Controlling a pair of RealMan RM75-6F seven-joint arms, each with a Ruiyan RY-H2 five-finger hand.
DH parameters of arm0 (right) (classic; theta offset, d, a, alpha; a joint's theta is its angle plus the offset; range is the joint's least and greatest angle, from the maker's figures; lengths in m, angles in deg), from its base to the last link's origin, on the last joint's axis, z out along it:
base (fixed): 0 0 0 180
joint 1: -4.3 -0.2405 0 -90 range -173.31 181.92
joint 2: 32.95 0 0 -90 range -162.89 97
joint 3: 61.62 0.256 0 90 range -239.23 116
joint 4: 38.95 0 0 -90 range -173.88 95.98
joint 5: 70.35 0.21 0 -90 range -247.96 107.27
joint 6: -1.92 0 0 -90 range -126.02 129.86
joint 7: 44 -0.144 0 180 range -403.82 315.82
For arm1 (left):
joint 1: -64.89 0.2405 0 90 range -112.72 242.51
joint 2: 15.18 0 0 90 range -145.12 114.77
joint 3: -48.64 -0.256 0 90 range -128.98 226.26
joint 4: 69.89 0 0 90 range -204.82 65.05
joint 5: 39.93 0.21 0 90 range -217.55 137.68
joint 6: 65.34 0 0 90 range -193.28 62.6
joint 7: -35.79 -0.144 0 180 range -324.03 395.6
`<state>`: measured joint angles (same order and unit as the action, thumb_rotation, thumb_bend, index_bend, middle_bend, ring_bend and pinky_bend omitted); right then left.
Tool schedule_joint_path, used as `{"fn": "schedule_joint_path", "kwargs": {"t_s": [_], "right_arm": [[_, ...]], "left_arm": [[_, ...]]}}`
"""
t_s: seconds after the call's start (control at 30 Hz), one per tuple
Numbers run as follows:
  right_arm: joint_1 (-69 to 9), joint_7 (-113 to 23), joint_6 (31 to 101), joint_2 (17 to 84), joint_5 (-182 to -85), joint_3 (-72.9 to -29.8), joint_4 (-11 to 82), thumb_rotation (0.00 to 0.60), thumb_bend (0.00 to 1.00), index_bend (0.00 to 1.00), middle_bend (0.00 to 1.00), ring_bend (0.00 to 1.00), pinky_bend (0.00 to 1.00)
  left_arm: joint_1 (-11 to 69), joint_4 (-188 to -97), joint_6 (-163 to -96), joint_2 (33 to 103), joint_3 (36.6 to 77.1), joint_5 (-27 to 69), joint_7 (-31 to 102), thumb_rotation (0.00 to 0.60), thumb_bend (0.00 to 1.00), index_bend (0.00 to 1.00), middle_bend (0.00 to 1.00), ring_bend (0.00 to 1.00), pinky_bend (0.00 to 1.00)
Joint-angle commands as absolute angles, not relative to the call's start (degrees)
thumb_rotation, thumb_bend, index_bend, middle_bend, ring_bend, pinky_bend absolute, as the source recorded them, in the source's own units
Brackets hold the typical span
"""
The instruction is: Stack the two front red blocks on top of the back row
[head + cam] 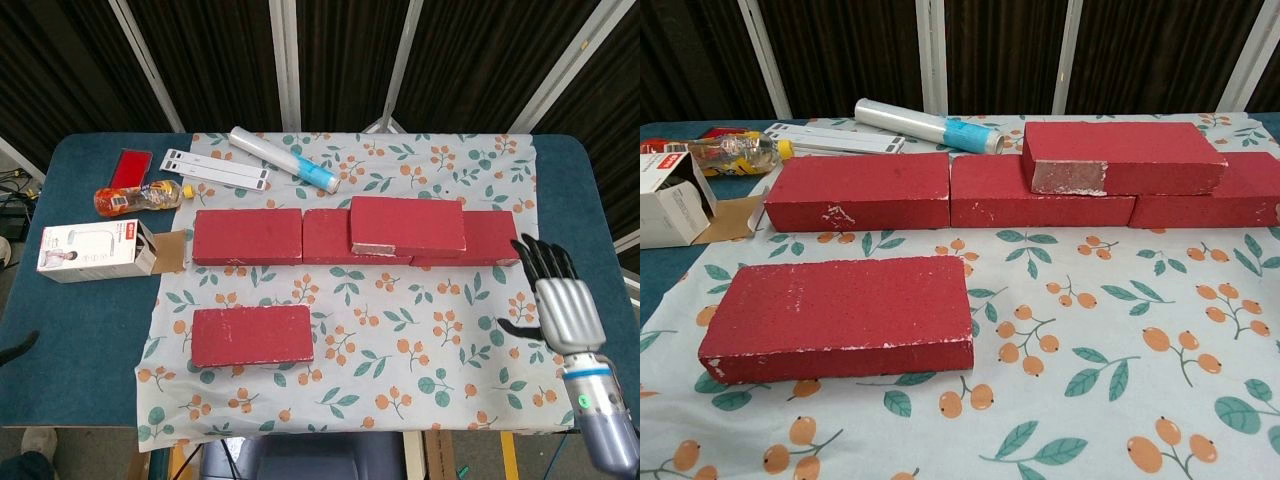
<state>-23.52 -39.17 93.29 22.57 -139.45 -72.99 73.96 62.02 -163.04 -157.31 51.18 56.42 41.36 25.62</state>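
From the head view, three red blocks form the back row [300, 236] across the middle of the cloth [420, 360], which covers most of the table [90, 330]. A stacked block [407, 226] lies flat on top of that row, straddling the seam between the middle and right blocks. The front block [251, 335] lies alone on the cloth toward the table's front-left, well apart from the row. The right robot hand [556, 300] hangs over the table's right edge, near the cloth's border, fingers spread and holding nothing, clear of every block. Of the left robot hand, only a black finger shows, at the view's left edge. Along the table's left edge sit a white box [92, 250], a bottle [140, 197] and a red card [131, 166]. Near the back edge lie a white strip [217, 169] and a roll [283, 159] with a blue end.

From the chest view, the front block [843, 315] lies closest, flat on the cloth [1120, 400]. Behind it runs the back row [940, 190], with the stacked block [1122, 157] on its right half, its chipped white corner facing forward. The roll [930, 126] lies behind the row, the box [668, 200] and bottle [732, 153] at the left. No robot hand shows here.
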Motion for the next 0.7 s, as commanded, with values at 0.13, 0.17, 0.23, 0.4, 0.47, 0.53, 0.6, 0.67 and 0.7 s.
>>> {"fn": "schedule_joint_path", "kwargs": {"t_s": [0.13, 0.17, 0.23, 0.4, 0.47, 0.53, 0.6, 0.67, 0.7], "right_arm": [[-11.5, -38.6, 98.9, 30.9, -144.2, -77.0, 66.9, 0.600, 0.09, 0.00, 0.00, 0.00, 0.00], [-11.0, -38.4, 97.5, 31.1, -143.3, -77.3, 66.4, 0.600, 0.09, 0.00, 0.00, 0.00, 0.00], [-10.5, -38.5, 94.9, 31.1, -141.8, -77.3, 66.0, 0.600, 0.09, 0.00, 0.00, 0.00, 0.00], [-10.1, -39.0, 91.3, 30.2, -139.7, -75.3, 65.5, 0.600, 0.09, 0.00, 0.00, 0.00, 0.00], [-9.7, -39.4, 91.3, 30.2, -139.6, -74.5, 65.2, 0.600, 0.09, 0.00, 0.00, 0.00, 0.00], [-9.4, -39.7, 90.7, 30.2, -139.6, -73.9, 64.9, 0.600, 0.09, 0.00, 0.00, 0.00, 0.00], [-9.1, -40.0, 89.6, 30.2, -139.5, -73.2, 64.6, 0.600, 0.09, 0.00, 0.00, 0.00, 0.00], [-8.9, -40.2, 88.8, 30.2, -139.6, -72.6, 64.4, 0.600, 0.09, 0.00, 0.00, 0.00, 0.00], [-8.8, -40.3, 88.4, 30.1, -139.5, -72.2, 64.2, 0.600, 0.09, 0.00, 0.00, 0.00, 0.00]], "left_arm": [[56.5, -172.5, -145.6, 41.3, 56.8, 40.1, 24.7, 0.600, 0.00, 0.01, 0.00, 0.00, 0.16], [55.0, -175.0, -142.5, 38.7, 57.3, 38.9, 24.3, 0.600, 0.00, 0.01, 0.00, 0.00, 0.16], [52.4, -178.8, -137.5, 34.7, 58.3, 36.7, 24.1, 0.600, 0.00, 0.00, 0.00, 0.00, 0.16], [45.3, -186.1, -125.3, 26.6, 61.0, 30.2, 23.4, 0.600, 0.00, 0.00, 0.00, 0.00, 0.16], [42.4, -188.3, -120.6, 24.6, 61.9, 27.8, 23.6, 0.600, 0.00, 0.00, 0.00, 0.00, 0.16], [39.5, -189.9, -116.3, 22.4, 63.0, 24.9, 23.3, 0.600, 0.00, 0.00, 0.00, 0.00, 0.16], [35.8, -191.6, -112.5, 20.2, 64.1, 20.4, 21.5, 0.600, 0.00, 0.00, 0.00, 0.00, 0.16], [32.9, -193.1, -110.2, 19.0, 64.7, 16.7, 19.6, 0.600, 0.00, 0.00, 0.00, 0.00, 0.16], [31.1, -194.2, -108.7, 18.4, 65.0, 14.1, 18.9, 0.600, 0.00, 0.00, 0.00, 0.00, 0.16]]}}
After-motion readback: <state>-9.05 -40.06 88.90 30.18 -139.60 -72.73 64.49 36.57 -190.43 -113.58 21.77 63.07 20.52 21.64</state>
